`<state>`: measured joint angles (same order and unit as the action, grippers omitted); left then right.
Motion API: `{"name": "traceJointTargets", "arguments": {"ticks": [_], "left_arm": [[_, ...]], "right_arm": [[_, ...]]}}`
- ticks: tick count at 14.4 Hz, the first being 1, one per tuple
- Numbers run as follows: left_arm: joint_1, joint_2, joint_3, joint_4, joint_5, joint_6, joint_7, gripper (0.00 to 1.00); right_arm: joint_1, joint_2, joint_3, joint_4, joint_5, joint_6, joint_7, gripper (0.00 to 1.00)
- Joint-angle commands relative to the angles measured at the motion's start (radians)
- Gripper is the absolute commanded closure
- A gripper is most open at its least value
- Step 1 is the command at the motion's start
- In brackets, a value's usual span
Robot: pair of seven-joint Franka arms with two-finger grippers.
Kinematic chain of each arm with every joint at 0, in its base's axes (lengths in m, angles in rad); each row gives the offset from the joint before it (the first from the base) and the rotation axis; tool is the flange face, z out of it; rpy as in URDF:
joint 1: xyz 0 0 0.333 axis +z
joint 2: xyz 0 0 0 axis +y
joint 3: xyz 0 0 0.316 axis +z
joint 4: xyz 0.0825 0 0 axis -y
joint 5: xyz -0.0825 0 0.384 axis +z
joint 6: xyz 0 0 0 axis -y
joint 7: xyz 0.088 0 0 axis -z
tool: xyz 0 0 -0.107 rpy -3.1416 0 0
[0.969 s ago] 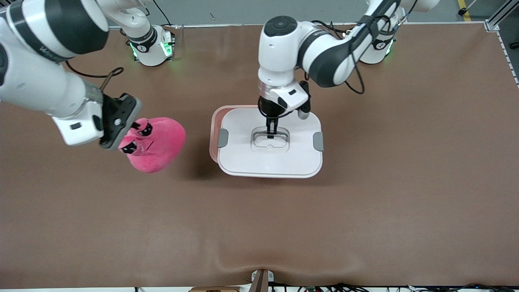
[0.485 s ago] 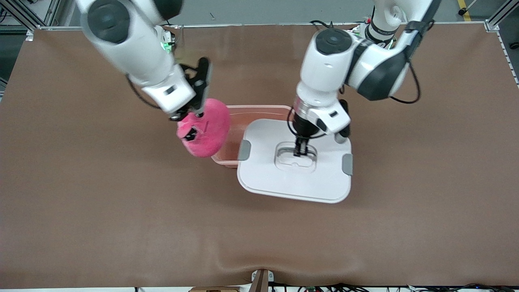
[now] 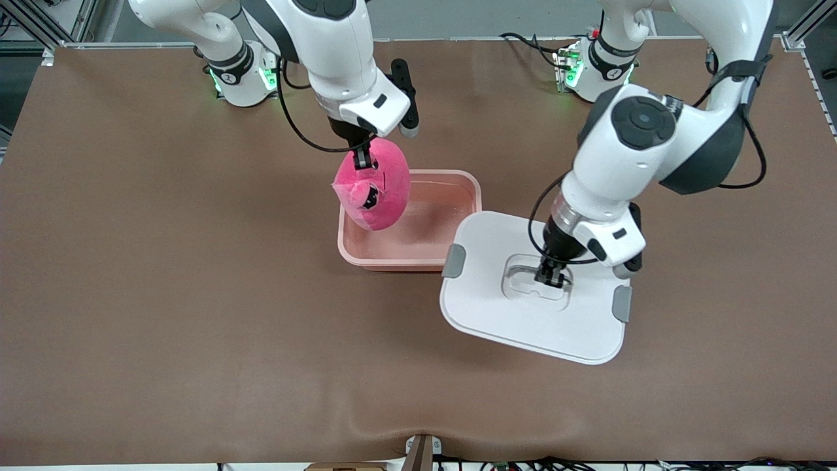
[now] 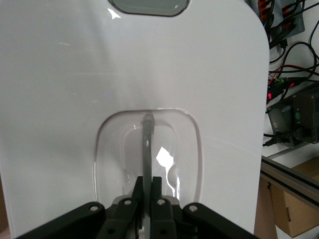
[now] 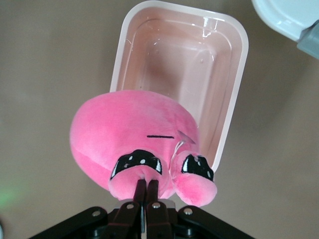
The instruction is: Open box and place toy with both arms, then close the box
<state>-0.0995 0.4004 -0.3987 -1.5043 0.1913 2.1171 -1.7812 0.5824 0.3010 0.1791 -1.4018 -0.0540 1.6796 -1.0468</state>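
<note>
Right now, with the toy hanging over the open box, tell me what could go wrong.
1. The right gripper pinches only a small fold of the toy, which hangs over the box rim rather than its middle; released here, it may catch the rim or tumble out.
2. The left gripper holds the lid by its thin handle; the lid could swing or slip.

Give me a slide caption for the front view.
Right gripper dangles the toy over the open box; left gripper holds the lid aside.

Brown-covered table [image 3: 196, 327], open salmon-pink box [image 3: 418, 261] directly on it.
</note>
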Motion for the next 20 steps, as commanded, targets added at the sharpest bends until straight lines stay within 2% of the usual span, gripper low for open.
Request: {"name": "traceJointTargets", "arguments": {"ticks": [1, 4, 8, 14, 20], "left_arm": [[0.041, 0.017, -0.005, 0.021, -0.023, -0.052, 0.139, 1.0], [0.081, 0.035, -0.005, 0.016, -0.024, -0.098, 0.268, 1.0], [0.087, 0.043, -0.002, -0.025, -0.026, -0.121, 0.307, 1.0], [0.072, 0.032, -0.015, -0.044, -0.026, -0.121, 0.254, 1.0], [0.083, 0.015, -0.101, -0.028, -0.027, -0.167, 0.165, 1.0]], "right_arm": [[-0.015, 0.026, -0.001, -0.006, -0.015, 0.04, -0.094, 1.0], [-0.01, 0.041, -0.003, -0.013, -0.018, 0.064, -0.122, 1.0], [-0.036, 0.036, -0.006, -0.034, -0.046, 0.066, -0.225, 1.0], [-0.053, 0.03, -0.006, -0.034, -0.043, 0.063, -0.268, 1.0], [-0.053, 0.017, -0.004, -0.032, -0.038, 0.058, -0.271, 1.0]]}}
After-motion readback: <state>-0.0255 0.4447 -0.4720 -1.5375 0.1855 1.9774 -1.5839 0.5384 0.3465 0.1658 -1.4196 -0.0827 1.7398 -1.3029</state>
